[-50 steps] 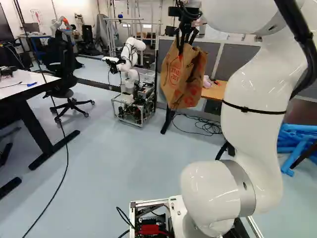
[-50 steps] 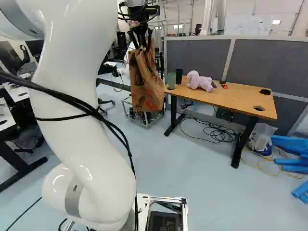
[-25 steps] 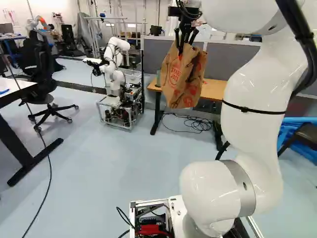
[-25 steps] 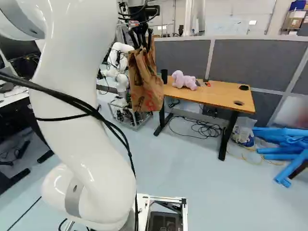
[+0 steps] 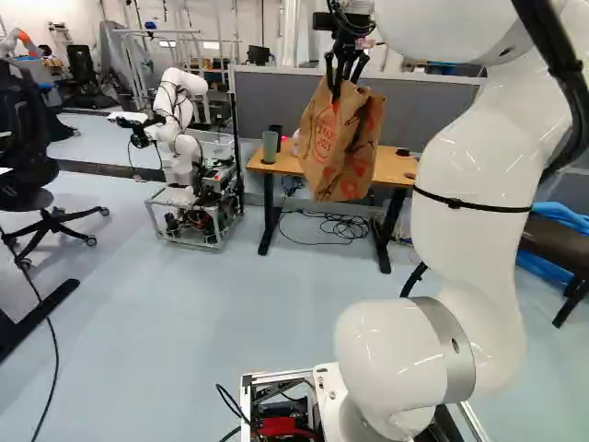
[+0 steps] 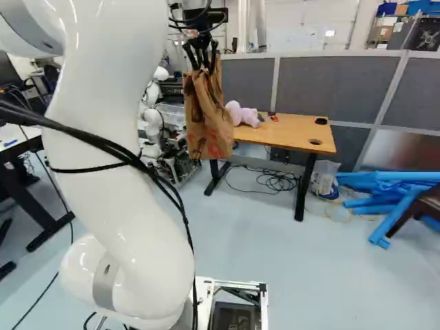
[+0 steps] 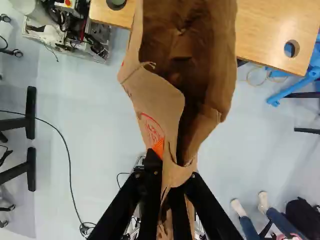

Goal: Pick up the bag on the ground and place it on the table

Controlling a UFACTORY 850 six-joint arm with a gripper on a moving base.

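1. The brown paper bag [image 5: 339,152] is hung beneath the end effector [image 7: 172,182], clear of the floor [image 6: 275,254]; its upper edge is pinched between the fingers, and the paper is creased and gathered there.
2. The bag's mouth is left gaping ahead of the end effector, and no contents can be made out.
3. The counter [image 6: 295,132] is seen ahead of the end effector, past the bag. A pink plush toy [image 6: 243,115] and a green cup [image 5: 270,147] are set on it, also ahead.
4. The bag is judged light, soft-walled and easily crumpled; swinging or tearing at the pinched edge may be expected if it is jerked or snagged.
5. The hold is best kept at the gathered rim, where the layers are doubled; the thin sides should not be squeezed.
6. The bag should be carried forward above the counter, clear of toy and cup, then lowered until its base is supported before release.
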